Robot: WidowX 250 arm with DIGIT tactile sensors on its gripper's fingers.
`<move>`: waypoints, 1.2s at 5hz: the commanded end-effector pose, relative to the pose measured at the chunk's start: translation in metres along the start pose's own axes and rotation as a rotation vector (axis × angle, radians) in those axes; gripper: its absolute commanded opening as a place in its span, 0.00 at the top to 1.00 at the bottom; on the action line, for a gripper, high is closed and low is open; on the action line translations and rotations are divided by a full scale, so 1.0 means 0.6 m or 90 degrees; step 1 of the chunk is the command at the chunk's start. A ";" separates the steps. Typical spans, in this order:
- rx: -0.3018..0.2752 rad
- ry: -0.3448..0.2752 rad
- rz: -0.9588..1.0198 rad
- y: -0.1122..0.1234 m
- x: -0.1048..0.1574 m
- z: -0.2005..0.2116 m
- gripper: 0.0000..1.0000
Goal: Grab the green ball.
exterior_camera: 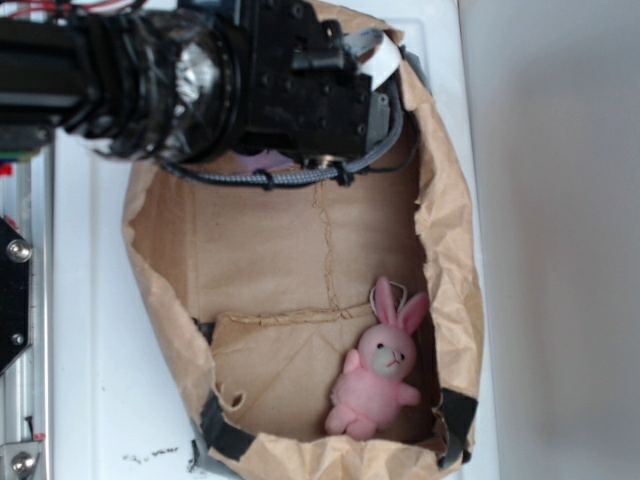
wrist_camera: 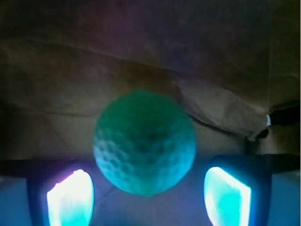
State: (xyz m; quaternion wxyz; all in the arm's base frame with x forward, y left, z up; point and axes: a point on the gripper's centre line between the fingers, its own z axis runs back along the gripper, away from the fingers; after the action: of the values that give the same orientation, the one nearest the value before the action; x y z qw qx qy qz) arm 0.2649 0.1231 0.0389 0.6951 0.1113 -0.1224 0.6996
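I'm lining up the grasp: my gripper (wrist_camera: 148,197) is spread wide at bottom of frame, flanking the green ball (wrist_camera: 144,142) at centre, so next I'd clench

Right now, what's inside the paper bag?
The pink bunny lies near one end. At the other, the arm covers the bag floor; only the wrist view shows the green ball there, between the open gripper fingers.

A pink bunny in a paper bag

The pink bunny (exterior_camera: 378,373) sits near one end of the brown paper bag (exterior_camera: 455,230). The bag lies open on a white table (exterior_camera: 100,330).
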 end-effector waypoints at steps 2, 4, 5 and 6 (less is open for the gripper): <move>-0.060 -0.107 0.046 -0.013 0.035 -0.012 0.00; -0.056 -0.145 0.047 -0.004 0.040 -0.023 0.00; -0.058 -0.148 0.032 0.006 0.037 -0.021 0.00; -0.062 -0.145 0.040 0.008 0.035 -0.019 1.00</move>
State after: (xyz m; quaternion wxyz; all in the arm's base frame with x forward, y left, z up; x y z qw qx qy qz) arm 0.2579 0.1438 0.0226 0.6579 0.1629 -0.2195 0.7017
